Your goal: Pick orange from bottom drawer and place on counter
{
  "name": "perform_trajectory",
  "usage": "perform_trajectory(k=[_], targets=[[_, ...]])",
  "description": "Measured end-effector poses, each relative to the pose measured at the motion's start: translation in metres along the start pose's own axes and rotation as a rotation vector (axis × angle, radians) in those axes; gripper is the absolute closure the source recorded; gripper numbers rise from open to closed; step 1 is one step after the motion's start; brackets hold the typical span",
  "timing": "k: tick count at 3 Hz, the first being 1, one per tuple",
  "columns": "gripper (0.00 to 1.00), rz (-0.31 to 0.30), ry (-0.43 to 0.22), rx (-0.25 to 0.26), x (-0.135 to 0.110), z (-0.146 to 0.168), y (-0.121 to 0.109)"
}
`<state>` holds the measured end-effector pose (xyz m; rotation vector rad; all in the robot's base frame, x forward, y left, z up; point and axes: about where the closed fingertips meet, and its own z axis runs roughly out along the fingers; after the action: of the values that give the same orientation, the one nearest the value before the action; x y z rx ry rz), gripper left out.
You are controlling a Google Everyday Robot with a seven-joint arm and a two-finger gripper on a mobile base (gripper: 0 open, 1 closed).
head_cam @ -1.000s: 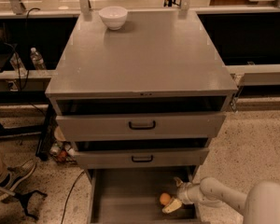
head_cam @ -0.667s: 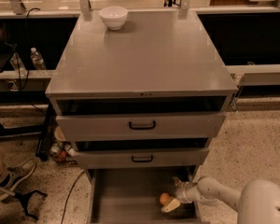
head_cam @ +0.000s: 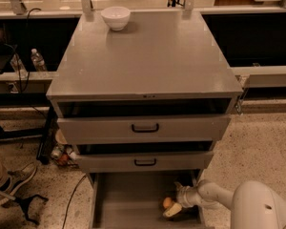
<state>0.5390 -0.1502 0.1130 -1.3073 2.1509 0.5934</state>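
Observation:
The orange (head_cam: 168,202) lies on the floor of the open bottom drawer (head_cam: 128,199), near its right side. My gripper (head_cam: 174,207) reaches into the drawer from the right, low over the floor, right beside the orange; one pale fingertip (head_cam: 173,210) shows just below the fruit. The counter (head_cam: 143,56) is the grey top of the cabinet above.
A white bowl (head_cam: 116,17) stands at the counter's far left. Two drawer fronts with black handles (head_cam: 145,127) overhang the open drawer. A water bottle (head_cam: 37,59) and cables sit at the left, a person's shoe (head_cam: 16,177) on the floor at the lower left.
The arm has shifted slightly left and lower inside the drawer, bringing the gripper closer around the orange. The orange has not moved.

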Motion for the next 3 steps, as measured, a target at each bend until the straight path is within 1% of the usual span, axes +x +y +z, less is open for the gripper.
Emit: perform_trajectory(k=[1,3], targets=[[0.18,-0.003,0.003,-0.004,-0.0001,0.0031,0.0019],[0.64,-0.008,0.006,0.000,-0.0026,-0.0013,0.0051]])
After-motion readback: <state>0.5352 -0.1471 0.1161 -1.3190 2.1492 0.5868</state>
